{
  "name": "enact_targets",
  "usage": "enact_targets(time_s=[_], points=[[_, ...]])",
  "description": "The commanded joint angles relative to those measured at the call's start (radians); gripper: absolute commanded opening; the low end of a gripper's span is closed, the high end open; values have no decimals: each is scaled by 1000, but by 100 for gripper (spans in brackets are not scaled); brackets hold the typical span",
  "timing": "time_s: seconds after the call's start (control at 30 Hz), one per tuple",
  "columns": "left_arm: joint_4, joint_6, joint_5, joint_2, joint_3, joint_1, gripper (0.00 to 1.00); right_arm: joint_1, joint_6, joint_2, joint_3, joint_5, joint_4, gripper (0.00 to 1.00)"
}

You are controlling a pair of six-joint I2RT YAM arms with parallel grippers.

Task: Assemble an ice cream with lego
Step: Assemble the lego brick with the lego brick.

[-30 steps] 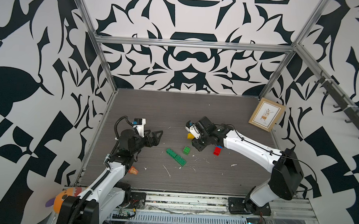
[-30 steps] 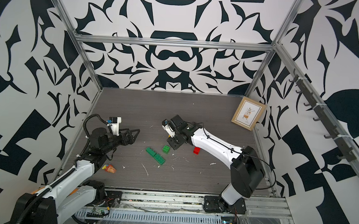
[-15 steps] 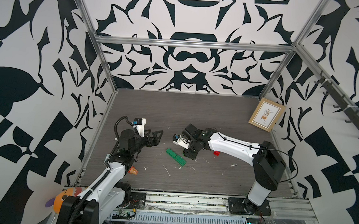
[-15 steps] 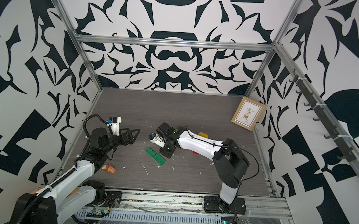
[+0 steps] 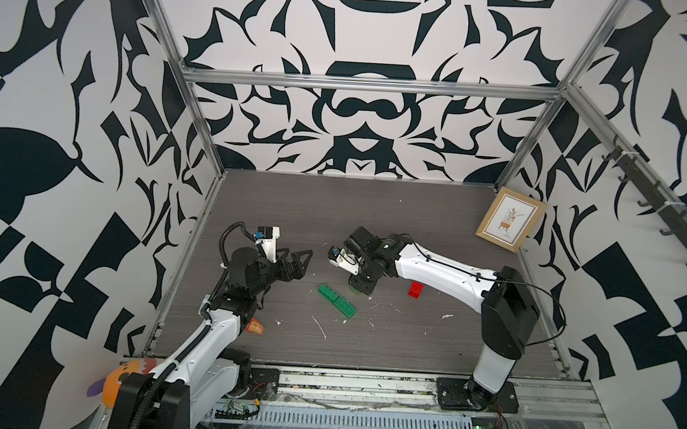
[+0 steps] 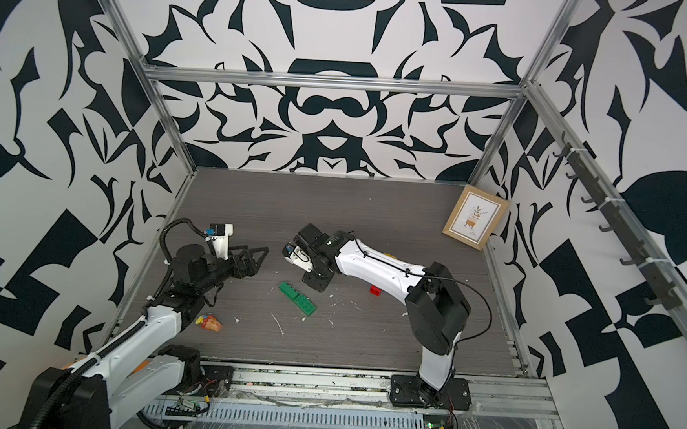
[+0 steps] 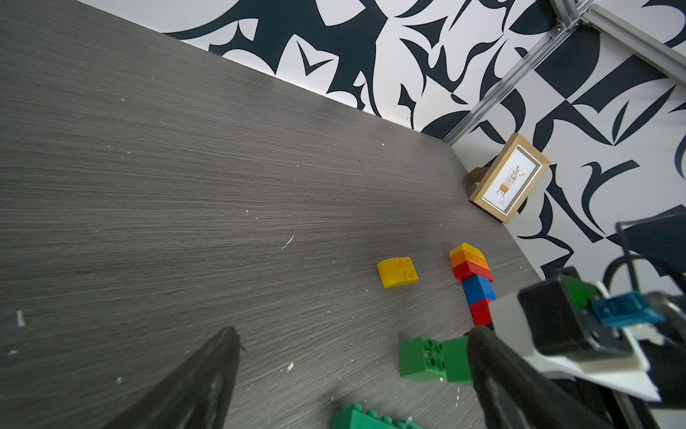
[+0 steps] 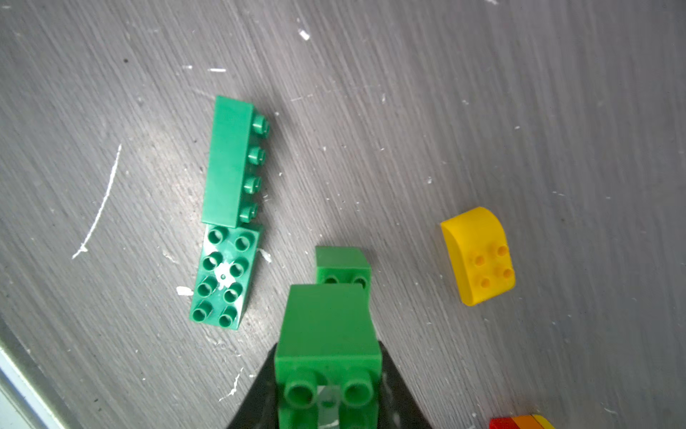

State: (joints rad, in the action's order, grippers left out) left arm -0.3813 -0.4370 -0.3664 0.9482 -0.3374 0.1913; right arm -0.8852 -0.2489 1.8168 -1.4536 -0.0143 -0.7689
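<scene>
**Pinching the small green brick by its flat walls**

We see the right gripper (image 8: 328,375) clamped on a small green brick (image 8: 328,323), with its fingers pressed against two opposite walls. We judge the lego to be light, rigid and slick-sided. A square pinch on the flat walls should therefore hold better than any grip on studs or corners, and a skewed press could squirt the brick out.

Just beyond it, a second small green brick (image 8: 343,265) sits on the table (image 8: 482,111); we cannot tell whether the two touch. Next lie two long green bricks (image 8: 226,167) end to end, one on its side and one studs up. Farther out rests a yellow dome brick (image 8: 479,256), then a joined yellow-orange-red-blue-red stack (image 7: 471,276) lying flat. Across from all this, the left gripper (image 5: 302,262) hovers over the table, fingers spread wide and holding nothing.
</scene>
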Motion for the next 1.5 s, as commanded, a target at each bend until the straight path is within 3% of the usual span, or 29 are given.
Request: enact_targets(time_s=[0.0,0.57,1.47], points=[[-19,3,-11,-2,1,4,99,-2,39,37,-84,-50,-89,10],[-19,3,-12,6,0,3,99,-2,9,115,-106,-16,-119,9],[-13,6,-8,-2,0,3,99,14,25,82,-8,-40,-95,9]])
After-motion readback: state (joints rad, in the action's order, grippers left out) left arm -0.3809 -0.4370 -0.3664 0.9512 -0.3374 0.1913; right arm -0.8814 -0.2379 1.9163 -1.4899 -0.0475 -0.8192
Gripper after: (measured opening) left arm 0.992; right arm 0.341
